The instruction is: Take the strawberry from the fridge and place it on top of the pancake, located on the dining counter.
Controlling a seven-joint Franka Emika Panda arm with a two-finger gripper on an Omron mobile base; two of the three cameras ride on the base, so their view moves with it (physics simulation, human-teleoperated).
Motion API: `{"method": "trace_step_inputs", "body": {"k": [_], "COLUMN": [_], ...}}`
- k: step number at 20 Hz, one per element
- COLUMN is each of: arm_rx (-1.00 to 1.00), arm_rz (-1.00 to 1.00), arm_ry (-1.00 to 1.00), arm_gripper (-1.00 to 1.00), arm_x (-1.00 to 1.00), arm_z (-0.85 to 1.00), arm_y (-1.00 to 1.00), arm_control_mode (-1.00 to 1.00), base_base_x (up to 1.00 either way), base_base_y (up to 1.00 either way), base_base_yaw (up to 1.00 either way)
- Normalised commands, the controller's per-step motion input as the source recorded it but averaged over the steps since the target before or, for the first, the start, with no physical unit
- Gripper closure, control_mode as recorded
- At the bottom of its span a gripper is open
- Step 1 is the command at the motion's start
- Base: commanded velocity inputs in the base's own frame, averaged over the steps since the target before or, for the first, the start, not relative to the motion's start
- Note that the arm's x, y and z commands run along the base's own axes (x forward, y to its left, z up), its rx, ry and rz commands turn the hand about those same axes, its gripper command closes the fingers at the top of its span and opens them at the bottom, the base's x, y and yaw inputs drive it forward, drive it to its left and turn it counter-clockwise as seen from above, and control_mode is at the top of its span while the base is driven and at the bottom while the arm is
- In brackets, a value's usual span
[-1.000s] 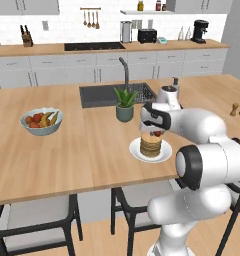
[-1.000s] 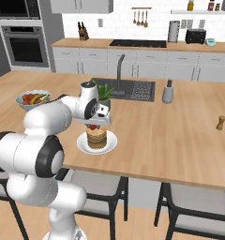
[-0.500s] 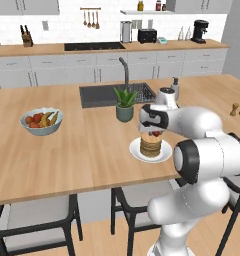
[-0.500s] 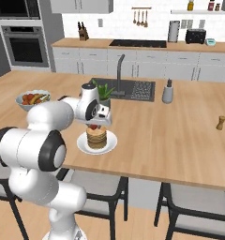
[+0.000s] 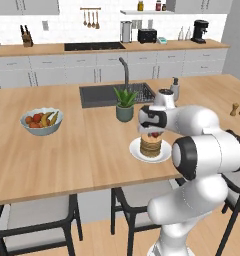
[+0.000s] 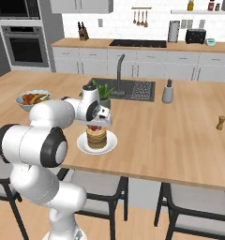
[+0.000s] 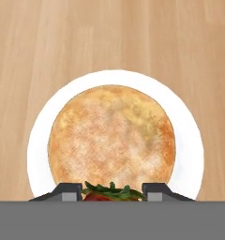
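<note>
The gripper (image 7: 112, 192) is clamped on the strawberry (image 7: 110, 192) (green leaves showing between its fingertips); directly beneath it sits the pancake (image 7: 112, 136) on its white plate (image 7: 39, 140), on the dining counter (image 5: 92, 150).

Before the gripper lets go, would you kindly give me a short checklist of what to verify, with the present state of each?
1. Strawberry between the gripper fingers: ok.
2. Gripper above the pancake: ok; the hand view looks straight down on it.
3. Strawberry resting on the pancake: cannot tell; a slight gap seems to show.
4. Pancake sits centred on its white plate: ok.
5. Plate flat on the dining counter: ok.
6. Potted plant stands apart from the plate: ok.
</note>
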Motion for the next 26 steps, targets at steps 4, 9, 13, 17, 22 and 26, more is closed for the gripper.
{"method": "trace_step_inputs", "body": {"k": [4,9,13,17,22,26], "arm_rx": [0.00,0.00,0.00,0.00,0.00,0.00], "arm_rz": [0.00,0.00,0.00,0.00,0.00,0.00], "arm_ry": [0.00,0.00,0.00,-0.03,-0.07,-0.05], "arm_gripper": [1.00,1.00,-1.00,-1.00,-1.00,-1.00], "arm_x": [0.00,0.00,0.00,0.00,0.00,0.00], "arm_z": [-0.16,-0.05,0.00,0.00,0.00,0.00], "arm_y": [0.01,0.00,0.00,0.00,0.00,0.00], "arm_control_mode": [-1.00,-1.00,-1.00,-1.00,-1.00,-1.00], "base_base_x": [0.00,0.00,0.00,0.00,0.00,0.00], "base_base_y": [0.00,0.00,0.00,0.00,0.00,0.00], "base_base_yaw": [0.00,0.00,0.00,0.00,0.00,0.00]}}
